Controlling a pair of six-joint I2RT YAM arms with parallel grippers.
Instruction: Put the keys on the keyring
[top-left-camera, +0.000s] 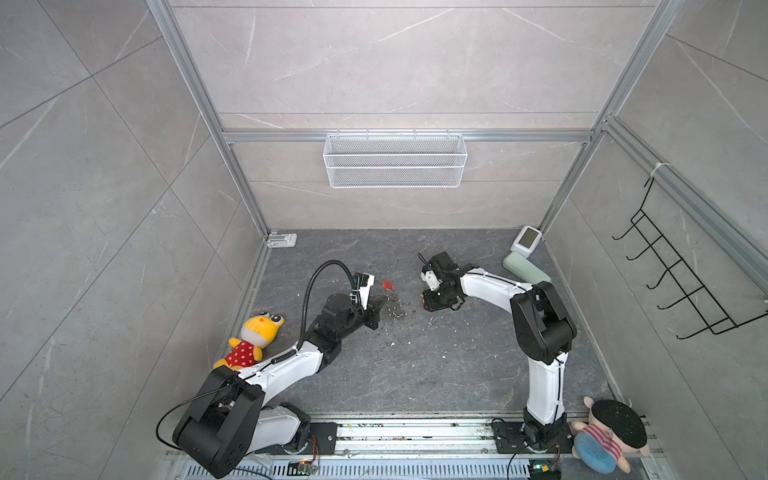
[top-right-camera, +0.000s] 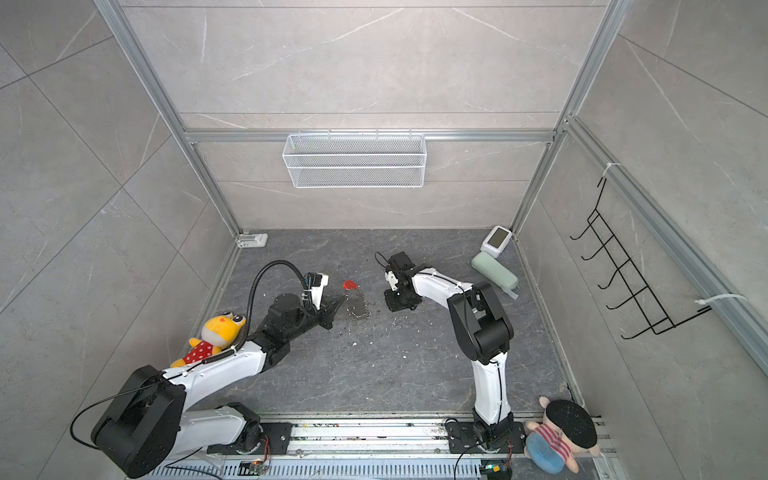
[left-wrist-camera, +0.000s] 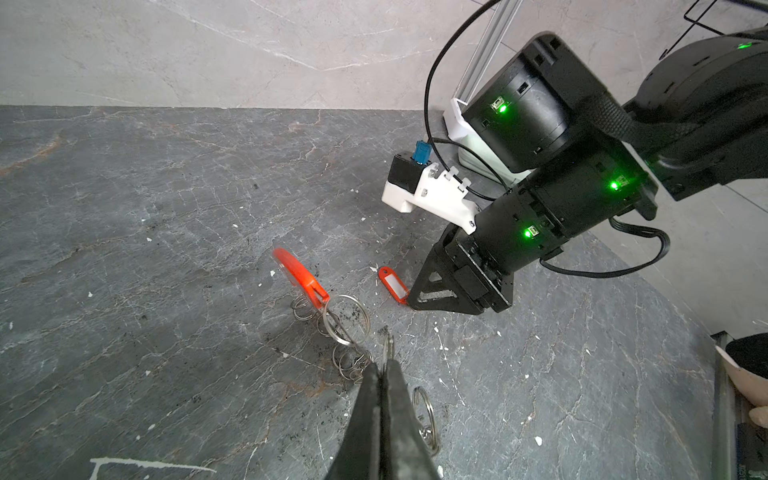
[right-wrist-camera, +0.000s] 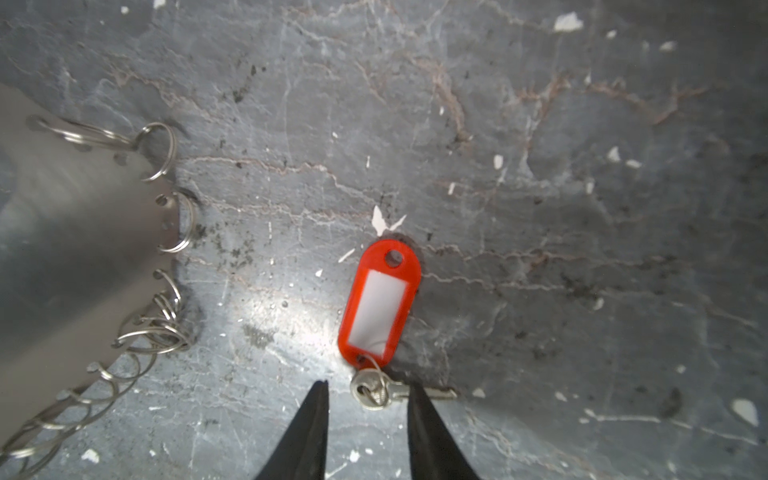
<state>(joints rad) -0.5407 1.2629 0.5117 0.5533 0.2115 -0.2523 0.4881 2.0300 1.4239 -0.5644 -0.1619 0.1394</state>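
Note:
The keys lie flat on the dark floor: a red tag with a white label window, joined to a small silver key. My right gripper points down over them, open, its fingertips either side of the key's head and gripping nothing. A sliver of the tag shows beside that gripper. The keyring, a grey band fringed with silver loops, carries a curved red strip. My left gripper is shut on its thin edge. In both top views the keyring lies between the grippers.
A yellow plush toy lies by the left arm, and another plush toy sits at the front right. A green case and a white device occupy the back right corner. A wire basket hangs on the back wall.

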